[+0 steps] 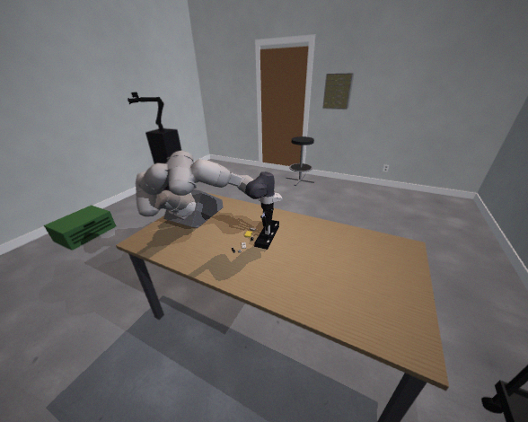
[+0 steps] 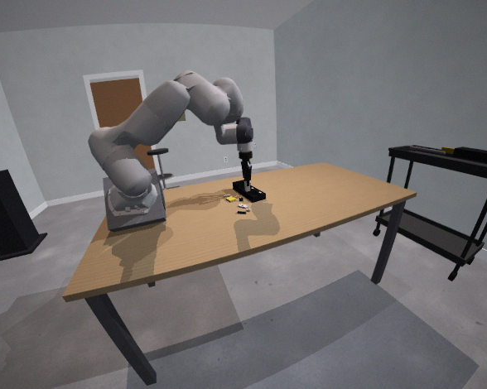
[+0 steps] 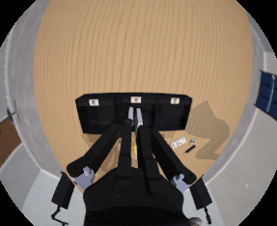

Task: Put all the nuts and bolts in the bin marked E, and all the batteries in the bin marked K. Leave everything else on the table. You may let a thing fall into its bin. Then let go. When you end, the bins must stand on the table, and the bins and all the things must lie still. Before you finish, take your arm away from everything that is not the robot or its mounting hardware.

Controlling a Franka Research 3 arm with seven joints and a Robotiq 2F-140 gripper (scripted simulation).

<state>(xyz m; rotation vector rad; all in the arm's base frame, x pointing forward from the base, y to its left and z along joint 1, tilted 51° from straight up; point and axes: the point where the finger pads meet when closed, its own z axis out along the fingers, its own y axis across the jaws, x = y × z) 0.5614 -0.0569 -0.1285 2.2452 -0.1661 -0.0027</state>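
The bins [image 1: 273,226] [image 2: 258,194] [image 3: 94,113], a black row with unreadable labels, sit on the worktop [image 1: 337,276] directly under the gripper [image 1: 266,232] [image 2: 247,187] [image 3: 136,119]. The gripper points down over the middle compartment, its fingers nearly closed with nothing visible between the tips. Small loose parts [image 1: 242,245] [image 2: 242,207] [image 3: 180,144] lie just beside it, outside the bins.
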